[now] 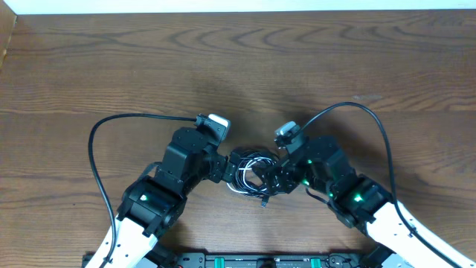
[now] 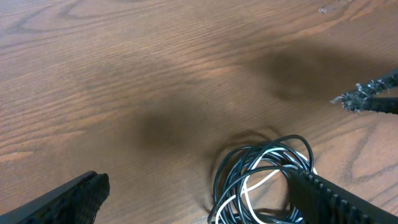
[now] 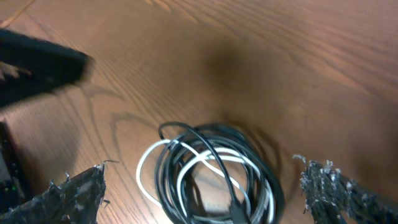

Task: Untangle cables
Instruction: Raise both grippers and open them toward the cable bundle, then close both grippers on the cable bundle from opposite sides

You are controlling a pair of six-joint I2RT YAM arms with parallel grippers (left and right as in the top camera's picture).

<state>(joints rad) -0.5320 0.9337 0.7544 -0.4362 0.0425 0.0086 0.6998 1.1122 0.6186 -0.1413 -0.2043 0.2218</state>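
Lying on the brown wooden surface (image 1: 111, 67), a tangled coil of thin black and white cables (image 1: 251, 175) is seen overhead, flanked closely by the left hand (image 1: 235, 168) and the right hand (image 1: 275, 179). From the left wrist, the coil is shown beside one finger of the released left hand. From the right wrist, the coil is framed between the released right hand's spread fingers, ungrasped.

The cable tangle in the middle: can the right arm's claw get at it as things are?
Probably yes. The right gripper is open and the cables lie just ahead of it, uncovered on the table; the left gripper, also open, crowds the other side.
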